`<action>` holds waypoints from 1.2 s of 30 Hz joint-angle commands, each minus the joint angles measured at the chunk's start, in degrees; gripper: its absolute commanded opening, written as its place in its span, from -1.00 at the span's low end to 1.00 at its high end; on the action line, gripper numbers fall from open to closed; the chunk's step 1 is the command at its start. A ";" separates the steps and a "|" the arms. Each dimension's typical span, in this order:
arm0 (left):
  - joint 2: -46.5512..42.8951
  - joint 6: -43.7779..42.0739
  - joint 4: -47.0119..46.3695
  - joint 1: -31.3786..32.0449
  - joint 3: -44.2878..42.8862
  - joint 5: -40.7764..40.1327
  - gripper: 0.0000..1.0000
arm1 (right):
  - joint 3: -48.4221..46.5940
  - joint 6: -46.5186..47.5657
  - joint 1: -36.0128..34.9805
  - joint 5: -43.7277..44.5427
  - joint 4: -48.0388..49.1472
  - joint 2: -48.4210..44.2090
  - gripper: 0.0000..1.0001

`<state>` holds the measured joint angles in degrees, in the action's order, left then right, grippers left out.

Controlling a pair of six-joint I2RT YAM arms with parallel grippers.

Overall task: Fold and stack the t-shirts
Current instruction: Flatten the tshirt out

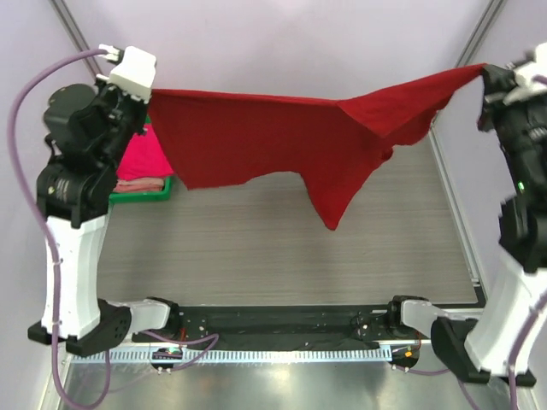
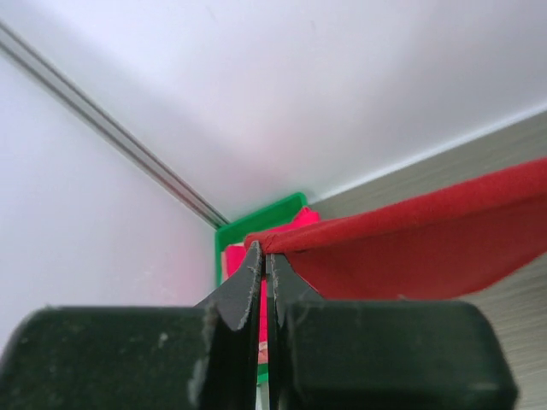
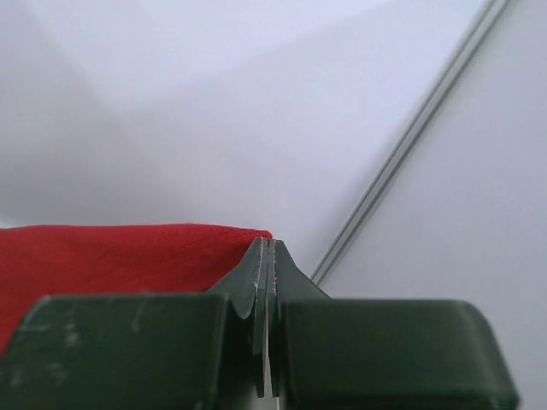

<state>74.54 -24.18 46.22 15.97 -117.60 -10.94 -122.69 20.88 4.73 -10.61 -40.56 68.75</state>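
A deep red t-shirt [image 1: 282,141] hangs stretched in the air between my two grippers, above the table. My left gripper [image 1: 147,96] is shut on its left corner, and the cloth [image 2: 410,239] runs off to the right from the closed tips [image 2: 264,249]. My right gripper [image 1: 487,73] is shut on the shirt's far right corner, with the red cloth [image 3: 111,256] at the left of its closed tips [image 3: 269,246]. The shirt's lower part droops to a point [image 1: 329,218]. A bright pink shirt [image 1: 141,158] lies in the green tray.
The green plastic tray [image 1: 141,196] sits at the back left of the table, partly behind my left arm; it also shows in the left wrist view [image 2: 256,218]. Light walls with metal rails enclose the back and sides. The wood-grain table [image 1: 256,256] lies under the hanging shirt.
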 commanded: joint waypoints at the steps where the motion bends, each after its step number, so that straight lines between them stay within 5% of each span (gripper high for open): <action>1: -3.51 -0.87 0.10 -1.55 -1.92 -0.23 -1.00 | -1.67 1.87 0.10 4.45 3.11 -3.53 -0.98; 13: -6.25 -2.43 0.28 -5.86 -11.25 5.14 -1.00 | -12.58 7.94 0.10 7.89 7.94 -3.54 -0.98; 23: 1.65 -7.29 -6.49 -5.86 5.61 4.43 -1.00 | 3.05 14.71 0.10 6.31 16.55 4.02 -0.98; 28: 9.01 -5.61 -12.10 -5.77 18.52 8.38 -1.00 | 21.95 15.15 0.10 5.86 22.00 7.26 -0.97; 36: 35.12 -5.17 -15.02 -5.68 8.81 12.16 -1.00 | 29.28 18.67 0.10 8.76 27.55 26.23 -0.97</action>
<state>105.16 -29.30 36.14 10.63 -102.26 -1.17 -91.68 37.26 4.73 -4.82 -20.25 92.38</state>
